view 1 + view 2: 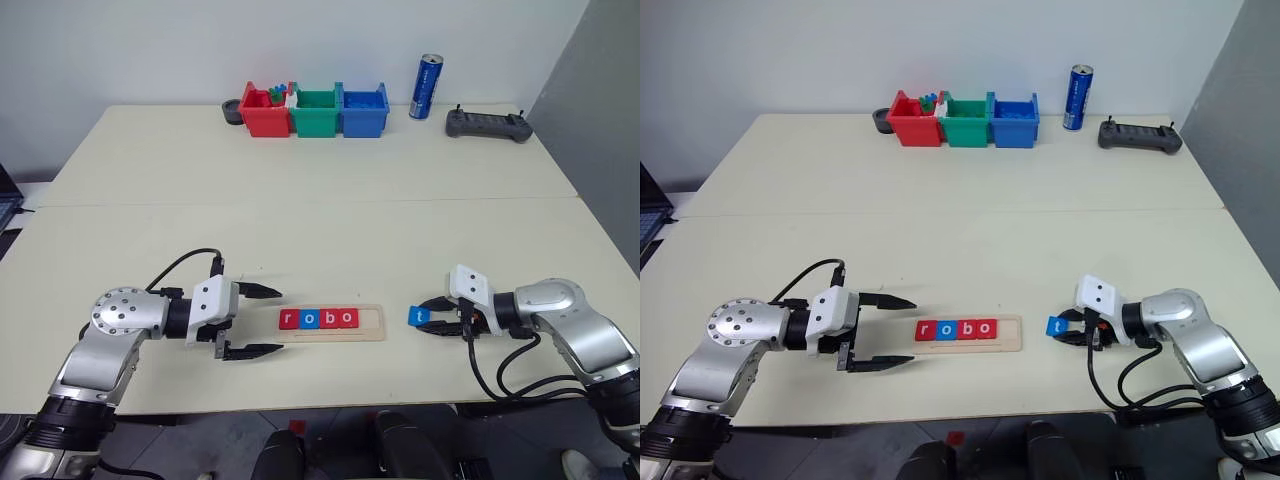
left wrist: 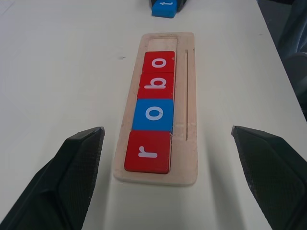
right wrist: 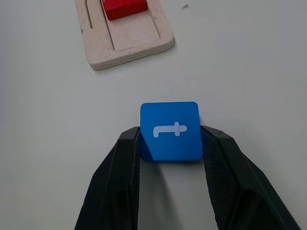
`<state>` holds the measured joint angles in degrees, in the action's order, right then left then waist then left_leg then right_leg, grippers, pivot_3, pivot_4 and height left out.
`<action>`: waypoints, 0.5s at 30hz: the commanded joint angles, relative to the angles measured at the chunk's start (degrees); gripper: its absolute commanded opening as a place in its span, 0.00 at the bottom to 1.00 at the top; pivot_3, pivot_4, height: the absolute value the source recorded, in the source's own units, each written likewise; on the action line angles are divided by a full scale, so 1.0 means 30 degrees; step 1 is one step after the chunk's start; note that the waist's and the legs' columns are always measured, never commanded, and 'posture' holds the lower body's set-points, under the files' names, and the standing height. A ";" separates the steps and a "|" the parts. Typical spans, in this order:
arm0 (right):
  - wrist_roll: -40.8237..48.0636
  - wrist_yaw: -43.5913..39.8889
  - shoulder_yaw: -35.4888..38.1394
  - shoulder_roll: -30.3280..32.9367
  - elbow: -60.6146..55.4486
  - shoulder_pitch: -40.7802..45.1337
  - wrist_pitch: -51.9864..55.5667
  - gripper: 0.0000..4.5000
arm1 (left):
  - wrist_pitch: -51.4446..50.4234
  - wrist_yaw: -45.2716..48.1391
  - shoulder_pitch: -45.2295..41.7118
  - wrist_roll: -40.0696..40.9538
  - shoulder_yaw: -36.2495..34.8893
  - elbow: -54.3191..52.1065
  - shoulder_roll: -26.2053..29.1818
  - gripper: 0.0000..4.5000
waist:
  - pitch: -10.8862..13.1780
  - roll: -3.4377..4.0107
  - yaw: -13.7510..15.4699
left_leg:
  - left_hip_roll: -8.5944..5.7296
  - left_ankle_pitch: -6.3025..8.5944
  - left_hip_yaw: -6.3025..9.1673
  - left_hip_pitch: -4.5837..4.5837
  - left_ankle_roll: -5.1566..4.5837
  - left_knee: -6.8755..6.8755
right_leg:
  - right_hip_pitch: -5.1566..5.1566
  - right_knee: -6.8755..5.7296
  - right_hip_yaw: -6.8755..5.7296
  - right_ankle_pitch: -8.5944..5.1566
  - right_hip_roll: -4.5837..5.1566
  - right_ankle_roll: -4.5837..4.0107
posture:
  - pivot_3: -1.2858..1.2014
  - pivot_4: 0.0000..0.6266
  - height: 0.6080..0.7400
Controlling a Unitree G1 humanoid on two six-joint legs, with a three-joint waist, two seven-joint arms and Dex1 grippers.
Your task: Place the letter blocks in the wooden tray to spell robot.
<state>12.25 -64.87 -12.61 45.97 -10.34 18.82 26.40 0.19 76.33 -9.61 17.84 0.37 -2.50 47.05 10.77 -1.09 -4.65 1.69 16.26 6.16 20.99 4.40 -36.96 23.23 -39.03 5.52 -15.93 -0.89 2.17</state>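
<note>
Last letter to go

Our right gripper (image 3: pixel 170 143) pinches blue "t" tile (image 3: pixel 170 130); keep it level for wooden tray (image 1: pixel 372 318)'s free end. Left gripper (image 1: pixel 252 321) wide open, empty.

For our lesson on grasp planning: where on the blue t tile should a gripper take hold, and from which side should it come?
Grip the blue t tile across its two opposite side edges, coming in from the side away from the wooden tray. It is flat, square and thin, so only those straight edges give parallel faces. The right gripper already sits this way, a finger against each edge, leaving the tray-facing edge free.
</note>
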 commanded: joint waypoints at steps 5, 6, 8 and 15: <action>-0.0300 0.1699 -0.1490 -0.1557 -0.3467 0.1597 0.2955 0.33 | 0.0413 -0.0090 -0.0075 -0.0021 -0.0389 -0.0050 0.0494 1.00 | -0.0001 -0.0001 0.0021 | 0.0002 -0.0001 0.0010 0.0006 0.0002 -0.0001 | 0.0000 0.0000 -0.0006 -0.0001 -0.0002 0.0002 | 0.52 0.24 1.00; -0.0421 0.1943 -0.1845 -0.1797 -0.3599 0.1726 0.3362 0.33 | 0.0472 -0.0085 -0.0110 -0.0073 -0.0351 0.0029 0.0489 1.00 | -0.0001 -0.0001 0.0031 | 0.0001 -0.0001 0.0009 0.0008 0.0002 -0.0002 | 0.0000 0.0003 -0.0006 0.0002 0.0000 -0.0003 | 0.52 0.24 1.00; -0.0662 0.2352 -0.2580 -0.2263 -0.3780 0.1939 0.4017 0.33 | 0.0583 -0.0106 -0.0182 -0.0188 -0.0271 0.0187 0.0472 1.00 | -0.0001 -0.0001 0.0065 | -0.0002 -0.0001 0.0009 0.0011 0.0002 -0.0003 | 0.0000 0.0005 -0.0006 0.0003 0.0004 -0.0005 | 0.52 0.24 1.00; -0.1371 0.2748 -0.3778 -0.2660 -0.3553 0.2471 0.4451 0.33 | 0.0447 -0.0263 -0.0380 -0.0274 -0.0187 0.0139 0.0423 1.00 | 0.0000 -0.0001 0.0063 | -0.0002 -0.0001 0.0010 0.0010 0.0002 -0.0002 | 0.0004 0.0004 -0.0012 0.0002 0.0004 -0.0003 | 0.52 0.24 1.00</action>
<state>8.46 -57.06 -23.93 38.10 -19.87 24.70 39.93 1.42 75.73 -9.83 16.70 0.31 -1.48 47.69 10.77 -1.09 -4.46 1.68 16.26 6.19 21.02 4.41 -36.96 23.24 -39.02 5.48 -15.93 -0.88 2.16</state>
